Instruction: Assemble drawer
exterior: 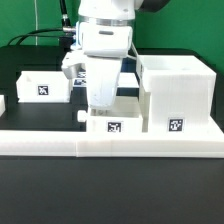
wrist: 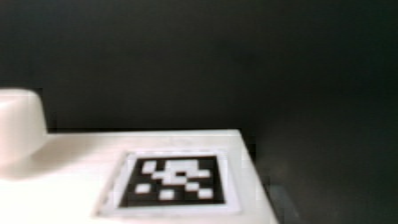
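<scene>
The tall white drawer shell [exterior: 180,92] stands at the exterior view's right, with a square marker on its front. A small open-top tray [exterior: 113,124] with a marker sits next to the shell, against the front rail. A second tray [exterior: 44,86] stands at the exterior view's left. My gripper [exterior: 100,104] hangs low over the small tray; its fingers are hidden by the white hand. The wrist view shows a white surface with a blurred black-and-white marker [wrist: 173,180] and a rounded white piece [wrist: 18,132]; no fingers show there.
A long low white rail [exterior: 110,146] runs across the middle of the table. A small white knob [exterior: 83,115] sticks out beside the small tray. Black table [wrist: 267,60] lies around the parts. Cables hang at the back left.
</scene>
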Controlling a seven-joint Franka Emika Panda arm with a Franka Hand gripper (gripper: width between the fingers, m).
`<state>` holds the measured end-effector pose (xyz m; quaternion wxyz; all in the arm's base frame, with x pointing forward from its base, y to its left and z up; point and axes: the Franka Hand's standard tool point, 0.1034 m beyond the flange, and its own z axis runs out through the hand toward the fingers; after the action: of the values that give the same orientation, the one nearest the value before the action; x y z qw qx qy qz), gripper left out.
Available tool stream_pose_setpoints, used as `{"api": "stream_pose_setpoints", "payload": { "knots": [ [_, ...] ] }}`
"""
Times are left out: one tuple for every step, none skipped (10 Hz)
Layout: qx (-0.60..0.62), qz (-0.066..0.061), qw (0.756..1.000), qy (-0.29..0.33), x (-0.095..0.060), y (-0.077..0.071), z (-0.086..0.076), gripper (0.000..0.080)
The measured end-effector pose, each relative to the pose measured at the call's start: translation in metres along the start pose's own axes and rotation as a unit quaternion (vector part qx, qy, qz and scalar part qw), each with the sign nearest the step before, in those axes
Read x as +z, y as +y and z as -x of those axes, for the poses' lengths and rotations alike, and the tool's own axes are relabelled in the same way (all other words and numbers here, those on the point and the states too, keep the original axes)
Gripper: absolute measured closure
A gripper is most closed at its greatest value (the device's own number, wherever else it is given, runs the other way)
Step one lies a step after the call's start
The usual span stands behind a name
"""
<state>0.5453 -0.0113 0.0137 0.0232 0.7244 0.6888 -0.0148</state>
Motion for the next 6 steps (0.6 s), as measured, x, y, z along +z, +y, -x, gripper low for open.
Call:
{"api": "stream_pose_setpoints", "payload": {
  "knots": [
    [0.000, -0.001, 1.000, 0.001, 0.0005, -0.0004, -0.0014, 0.0757],
    [0.000, -0.001, 1.000, 0.001, 0.0008, -0.0006, -0.0020, 0.0757],
    [-0.002, -0.001, 1.000, 0.001, 0.0012, -0.0012, -0.0035, 0.0757],
    [-0.003, -0.001, 1.000, 0.003, 0.0018, -0.0025, -0.0063, 0.0757],
    [-0.004, -0.001, 1.000, 0.003, 0.0019, -0.0028, -0.0077, 0.0757],
    [-0.003, -0.001, 1.000, 0.003, 0.0019, -0.0027, -0.0065, 0.0757]
  ]
}}
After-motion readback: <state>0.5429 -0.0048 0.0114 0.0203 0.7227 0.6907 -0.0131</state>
